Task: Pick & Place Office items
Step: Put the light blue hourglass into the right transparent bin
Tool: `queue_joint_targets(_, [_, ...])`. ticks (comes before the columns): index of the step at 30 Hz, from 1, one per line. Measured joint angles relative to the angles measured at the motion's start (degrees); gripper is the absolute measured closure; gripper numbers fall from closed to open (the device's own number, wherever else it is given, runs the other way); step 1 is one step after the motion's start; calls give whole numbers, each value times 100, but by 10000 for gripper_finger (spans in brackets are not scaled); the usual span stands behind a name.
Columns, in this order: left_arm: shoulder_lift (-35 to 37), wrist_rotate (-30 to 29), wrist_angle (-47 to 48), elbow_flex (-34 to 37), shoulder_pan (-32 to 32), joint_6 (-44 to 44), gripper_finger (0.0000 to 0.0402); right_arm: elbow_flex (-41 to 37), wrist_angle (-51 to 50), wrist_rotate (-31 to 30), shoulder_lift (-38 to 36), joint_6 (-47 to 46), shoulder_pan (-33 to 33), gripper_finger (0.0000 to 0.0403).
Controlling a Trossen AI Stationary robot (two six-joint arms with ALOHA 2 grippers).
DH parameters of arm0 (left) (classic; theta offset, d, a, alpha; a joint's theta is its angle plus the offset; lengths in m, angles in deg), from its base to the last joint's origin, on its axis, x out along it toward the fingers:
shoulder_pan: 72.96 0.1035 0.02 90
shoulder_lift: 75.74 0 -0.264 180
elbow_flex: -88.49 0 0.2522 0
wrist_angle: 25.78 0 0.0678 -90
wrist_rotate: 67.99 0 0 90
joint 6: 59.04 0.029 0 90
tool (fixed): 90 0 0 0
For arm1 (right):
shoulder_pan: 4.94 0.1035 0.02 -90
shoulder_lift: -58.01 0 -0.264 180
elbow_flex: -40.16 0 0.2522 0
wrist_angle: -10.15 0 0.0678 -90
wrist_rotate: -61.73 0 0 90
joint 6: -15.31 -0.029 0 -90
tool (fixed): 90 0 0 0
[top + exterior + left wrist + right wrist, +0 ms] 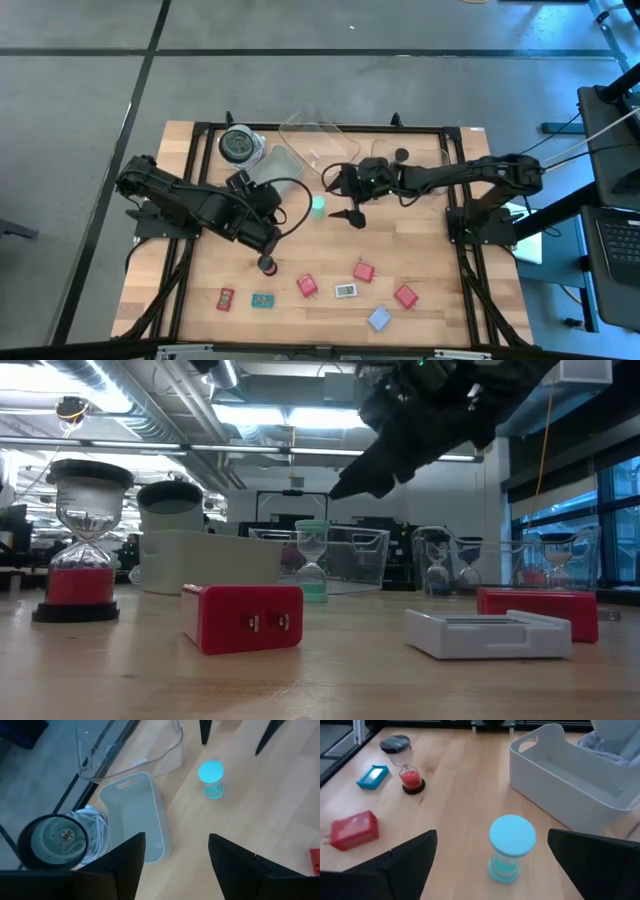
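Wooden bench point(420, 260) carries a loose row of office items along its near edge: a small dark-red flat piece point(226, 298), a teal flat rectangle point(262, 300), a red block point(306, 286), a white flat rectangle point(345, 291), a second red block point(363, 271), a third red block point(405, 295) and a pale-blue flat piece point(379, 318). In the low view the nearest red block point(243, 618) shows two small metal prongs on its face, and the white rectangle point(488, 633) lies flat to its right.

Just beyond that row, a red-sand hourglass with dark ends point(267, 264) stands upright on the bench, below the left gripper point(262, 243). The left wrist view shows that gripper's jaws about half open with nothing between them, held above the bench.

Farther back, near the middle of the bench, a teal-topped hourglass point(318, 206) stands upright by itself, between the two arms. The right gripper point(352, 214) hovers just beside it, raised off the bench, jaws spread wide and empty; in the right wrist view the teal hourglass point(511, 847) sits between the two dark fingers but clear of both.

Behind these stand a pale grey bin point(278, 165), a clear plastic tray point(318, 138) and an open round jar with a dark rim point(238, 145) at the far left corner.
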Motion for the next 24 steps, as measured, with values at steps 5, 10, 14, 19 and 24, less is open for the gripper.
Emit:
queue_joint_targets(5, [0,-128,0,0,15,122,187,0,592,0,452,9,0,20])
queue_joint_targets(10, [-2,-130,-1,1,94,122,187,164,749,-1,900,9,-7,24])
queue_joint_targets(14, [-2,-130,-2,0,99,147,187,457,752,-96,1263,11,-7,25])
queue_joint_targets(19, [-2,-126,-2,1,97,149,187,657,684,-328,1452,25,-65,25])
queue_joint_targets(24, [-2,-125,-2,0,95,151,187,662,573,-363,1450,-148,-161,25])
